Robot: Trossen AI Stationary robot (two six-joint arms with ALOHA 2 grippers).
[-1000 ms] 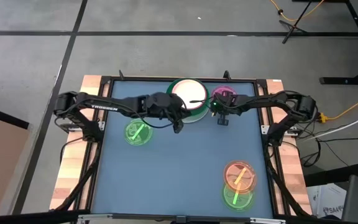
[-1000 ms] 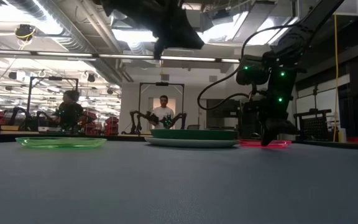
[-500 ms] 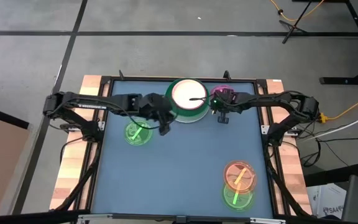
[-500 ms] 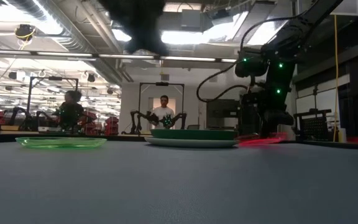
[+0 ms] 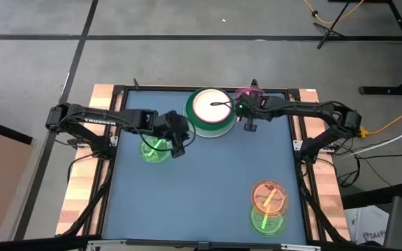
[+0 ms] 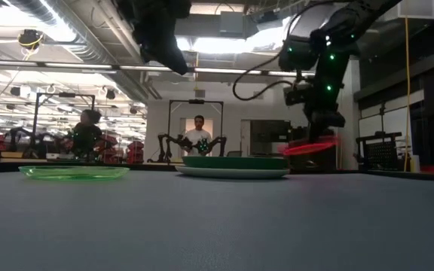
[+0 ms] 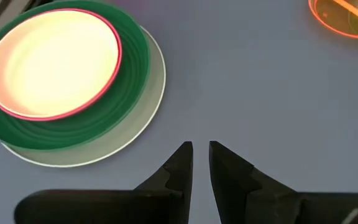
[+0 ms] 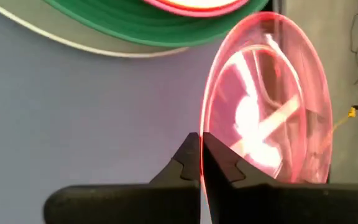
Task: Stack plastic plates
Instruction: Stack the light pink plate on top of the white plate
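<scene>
A stack of large plates point(image 5: 210, 111) sits at the far middle of the table: a pale plate at the bottom, a dark green one, and a pink-rimmed cream one on top point(image 7: 53, 62). My right gripper point(image 8: 199, 149) is shut on a small translucent pink plate point(image 6: 311, 145), lifted just right of the stack point(image 6: 232, 167). My left gripper point(image 7: 201, 155) hangs above the table between the stack and a translucent green plate point(image 5: 155, 148), with a narrow gap between its fingers, holding nothing. My right gripper pinches the pink plate's rim point(image 8: 202, 134) between its two fingers, at the edge nearest the gripper. The plate is lifted clear of the table and is tilted, with its free side point(image 6: 291, 150) lower and toward the stack.
A translucent orange plate point(image 5: 269, 196) and a translucent green plate point(image 5: 267, 222) lie overlapping at the near right. The green plate on the left lies flat on the table point(image 6: 74, 172). The blue table top point(image 5: 201, 188) has bare room in the middle and near left. People show in the room behind.
My right gripper has risen with the pink plate, which has left the table, tipped and come closer to the stack. My left gripper has drawn back from the stack toward the table's left, ending beside the green plate.
</scene>
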